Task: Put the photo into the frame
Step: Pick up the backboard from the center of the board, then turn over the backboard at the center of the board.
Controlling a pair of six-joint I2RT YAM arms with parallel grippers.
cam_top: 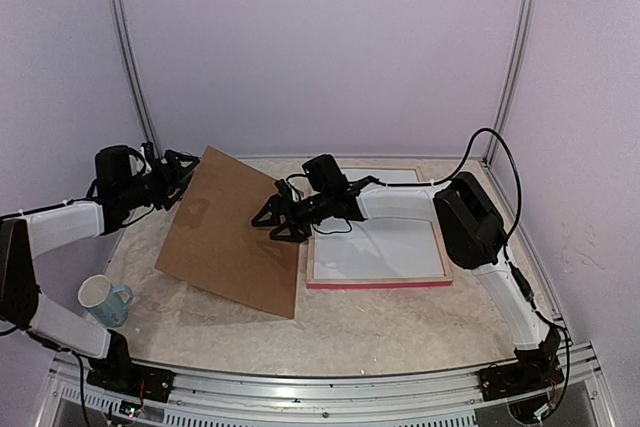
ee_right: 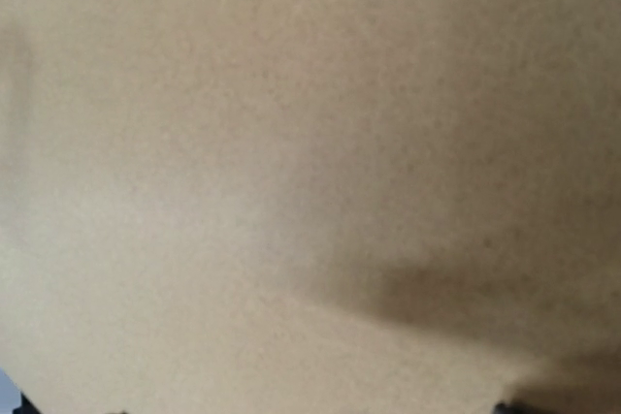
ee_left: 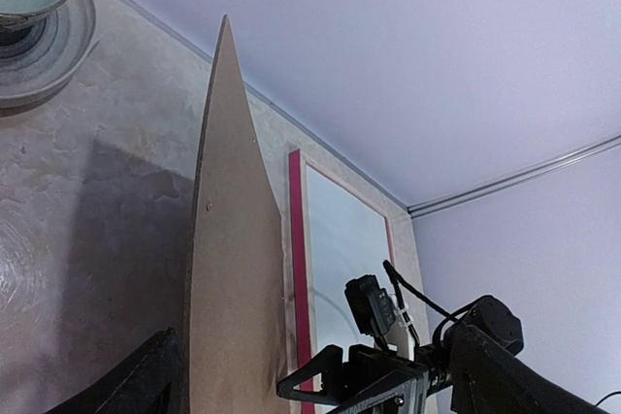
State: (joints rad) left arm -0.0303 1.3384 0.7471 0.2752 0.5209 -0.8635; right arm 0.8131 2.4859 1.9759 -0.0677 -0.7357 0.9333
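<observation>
- Tilted on the speckled bench (cam_top: 400,332): a plain brown backing board (cam_top: 235,237), low edge toward the arms, standing between the two.
- The left pincer (cam_top: 183,172) is sitting spread wide at the board's far-left corner. The right pincer (cam_top: 275,219) is also gaping, close against the board's right side. Neither seems to be clamping anything.
- The pink-edged pale-wood picture frame (cam_top: 380,283) is lying flat just right of the board, under the right arm, which is nearer. Its long axis is hard to call.
- The dark photo is not showing in any view.
- No readable writing.
</observation>
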